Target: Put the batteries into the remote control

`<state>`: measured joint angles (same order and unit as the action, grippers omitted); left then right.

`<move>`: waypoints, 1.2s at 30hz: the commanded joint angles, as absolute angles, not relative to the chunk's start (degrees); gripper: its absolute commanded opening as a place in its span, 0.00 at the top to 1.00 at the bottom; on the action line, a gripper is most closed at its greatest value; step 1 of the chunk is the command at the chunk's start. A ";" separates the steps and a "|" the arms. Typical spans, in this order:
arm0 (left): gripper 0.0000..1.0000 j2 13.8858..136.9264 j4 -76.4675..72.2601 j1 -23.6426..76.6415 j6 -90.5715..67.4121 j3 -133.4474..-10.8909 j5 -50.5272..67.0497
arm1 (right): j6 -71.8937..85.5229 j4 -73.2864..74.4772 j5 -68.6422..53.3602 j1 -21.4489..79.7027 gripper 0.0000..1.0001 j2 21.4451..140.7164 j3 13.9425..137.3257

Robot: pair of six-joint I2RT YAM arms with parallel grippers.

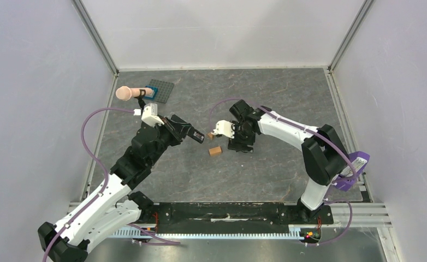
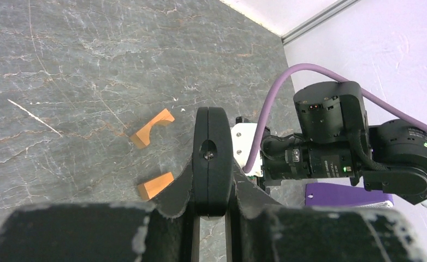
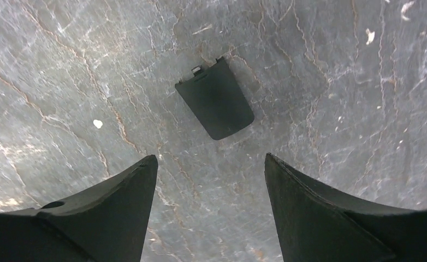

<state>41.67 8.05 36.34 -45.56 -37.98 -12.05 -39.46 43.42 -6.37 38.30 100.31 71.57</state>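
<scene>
Lying flat on the grey surface [image 3: 337, 82], a short black cover [image 3: 214, 106] is framed between the right fingers [image 3: 140, 180], which are spread wide and grasp nothing; the remote control [image 2: 211, 158] is gripped edge-on by the clenched left fingers [image 2: 178, 183], near the middle of the surface; two orange blocks [image 2: 152, 127] are seen just beside it, between the arms.

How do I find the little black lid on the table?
Start at the grey marbled table, then go to the right arm's open end effector. The lid lies flat just ahead of it. It is short and black with a small tab, unlike the orange blocks.
</scene>
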 commanded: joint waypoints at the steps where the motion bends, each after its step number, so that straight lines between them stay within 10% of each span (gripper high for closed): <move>1: 0.98 40.78 7.45 36.00 -45.09 -40.70 -14.89 | -50.08 45.09 -10.08 38.01 0.25 102.92 75.81; 19: 0.98 41.37 8.17 34.05 -45.09 -41.65 -15.45 | -57.41 45.32 -12.76 34.78 0.31 113.84 79.36; 36: 0.98 41.82 8.90 32.87 -46.44 -41.76 -14.17 | -53.58 41.84 -14.65 34.63 0.62 113.13 69.81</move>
